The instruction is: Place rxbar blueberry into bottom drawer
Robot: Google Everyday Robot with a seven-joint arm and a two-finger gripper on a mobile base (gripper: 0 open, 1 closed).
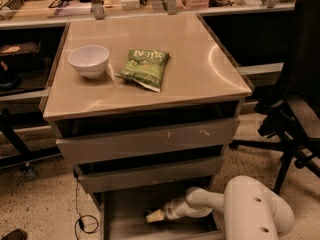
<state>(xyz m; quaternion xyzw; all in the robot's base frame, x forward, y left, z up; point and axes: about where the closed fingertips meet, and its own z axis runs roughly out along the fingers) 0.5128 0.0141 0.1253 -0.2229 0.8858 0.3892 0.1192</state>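
The bottom drawer [122, 211] is pulled out under the two scuffed grey-beige drawers, and its flat floor shows. My white arm reaches in from the lower right. My gripper [155, 215] is low over the middle of the drawer floor, its pale tip pointing left. The rxbar blueberry does not show; no dark navy bar is visible on the tabletop or on the drawer floor around the gripper.
A green chip bag [145, 68] and a white bowl [89, 60] lie on the cabinet's beige top [200, 79]. A black office chair [295, 114] stands to the right. A cable [85, 223] lies on the floor at the left, and a cluttered bench runs behind.
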